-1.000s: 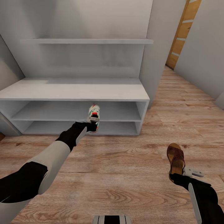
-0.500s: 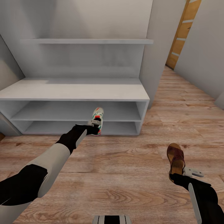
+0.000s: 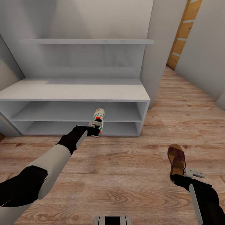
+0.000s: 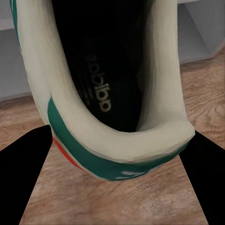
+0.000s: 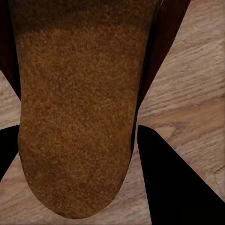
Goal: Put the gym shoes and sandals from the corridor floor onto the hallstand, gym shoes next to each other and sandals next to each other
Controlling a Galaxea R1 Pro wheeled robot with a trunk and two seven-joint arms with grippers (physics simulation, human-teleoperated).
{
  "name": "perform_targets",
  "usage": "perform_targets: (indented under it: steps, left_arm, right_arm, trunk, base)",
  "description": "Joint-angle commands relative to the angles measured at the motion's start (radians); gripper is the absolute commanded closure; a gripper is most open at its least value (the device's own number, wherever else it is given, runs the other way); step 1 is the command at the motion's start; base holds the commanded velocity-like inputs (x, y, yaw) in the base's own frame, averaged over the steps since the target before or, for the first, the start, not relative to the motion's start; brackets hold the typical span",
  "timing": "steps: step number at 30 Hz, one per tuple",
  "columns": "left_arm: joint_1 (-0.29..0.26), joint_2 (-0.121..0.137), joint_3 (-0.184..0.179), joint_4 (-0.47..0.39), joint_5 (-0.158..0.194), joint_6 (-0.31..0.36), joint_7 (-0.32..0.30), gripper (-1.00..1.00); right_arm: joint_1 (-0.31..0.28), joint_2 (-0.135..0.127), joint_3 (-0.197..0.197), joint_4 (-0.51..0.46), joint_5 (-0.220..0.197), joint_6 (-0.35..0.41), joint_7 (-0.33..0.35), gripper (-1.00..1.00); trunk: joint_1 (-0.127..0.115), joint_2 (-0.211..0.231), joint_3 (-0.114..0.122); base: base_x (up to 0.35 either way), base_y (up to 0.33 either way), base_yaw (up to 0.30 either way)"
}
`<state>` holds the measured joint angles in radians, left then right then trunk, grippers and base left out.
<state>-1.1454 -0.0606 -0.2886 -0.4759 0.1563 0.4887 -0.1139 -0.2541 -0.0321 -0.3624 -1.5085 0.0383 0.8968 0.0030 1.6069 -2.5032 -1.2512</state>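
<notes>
My left gripper is shut on the heel of one gym shoe, white with green stripes, and holds it just in front of the lower open shelves of the light grey hallstand. The left wrist view looks into the shoe's dark opening, with the black fingers on both sides. Low at the right, my right gripper is shut on a dark brown sandal over the corridor floor. Its tan footbed sits between the fingers.
A grey wall shelf hangs above the bench. A grey wall column stands right of the rack, with a wooden door beyond it at the back right. My base's edge shows at the bottom.
The left gripper has carried the gym shoe a little to the right and turned it, then held still. The right arm and the sandal have not moved.
</notes>
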Motion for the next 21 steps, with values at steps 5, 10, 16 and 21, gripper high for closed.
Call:
perform_targets:
  steps: [5,10,16,21]
  left_arm:
    - [-0.001,0.001,0.0,-0.001,0.013,0.006,0.005,1.0]
    - [-0.001,0.002,0.007,0.0,0.019,0.011,0.005,1.0]
    - [-0.001,0.002,0.011,0.0,0.02,0.018,0.007,1.0]
    - [-0.001,0.002,0.014,0.0,0.02,0.019,0.007,1.0]
  right_arm:
    - [-0.001,0.0,0.0,-0.001,0.002,0.005,-0.003,1.0]
    - [-0.001,0.0,0.0,-0.001,0.002,0.005,-0.003,1.0]
    - [-0.001,0.0,0.0,-0.001,0.001,0.005,-0.002,1.0]
    - [-0.001,0.0,0.0,-0.001,0.002,0.005,-0.004,1.0]
  trunk:
    - [0.0,0.0,-0.001]
    - [0.0,0.0,-0.001]
    - [0.0,0.0,-0.001]
    - [0.0,0.0,-0.001]
  base:
    - [0.0,0.0,0.0]
    - [0.0,0.0,0.0]
    - [0.0,0.0,0.0]
    - [0.0,0.0,0.0]
